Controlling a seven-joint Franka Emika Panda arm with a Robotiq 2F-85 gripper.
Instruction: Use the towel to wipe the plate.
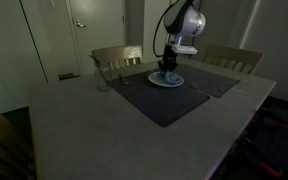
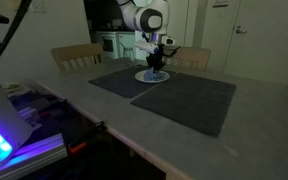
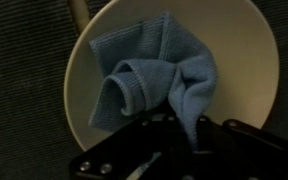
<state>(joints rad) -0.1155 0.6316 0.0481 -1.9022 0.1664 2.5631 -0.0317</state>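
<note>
A blue towel (image 3: pixel 149 75) lies crumpled on a cream round plate (image 3: pixel 234 45) in the wrist view. My gripper (image 3: pixel 187 132) is shut on a pinched fold of the towel at its lower edge, right over the plate. In both exterior views the gripper (image 1: pixel 167 66) (image 2: pixel 156 62) points down onto the plate (image 1: pixel 166 81) (image 2: pixel 152 77), which rests on a dark placemat at the far side of the table. The towel shows there only as a small blue patch under the fingers.
Two dark placemats (image 1: pixel 154 95) (image 2: pixel 189 98) cover the grey table. A glass (image 1: pixel 102 79) stands near the far table edge. Wooden chairs (image 1: pixel 117 56) (image 2: pixel 76 54) stand behind the table. Cutlery (image 1: pixel 198 88) lies beside the plate.
</note>
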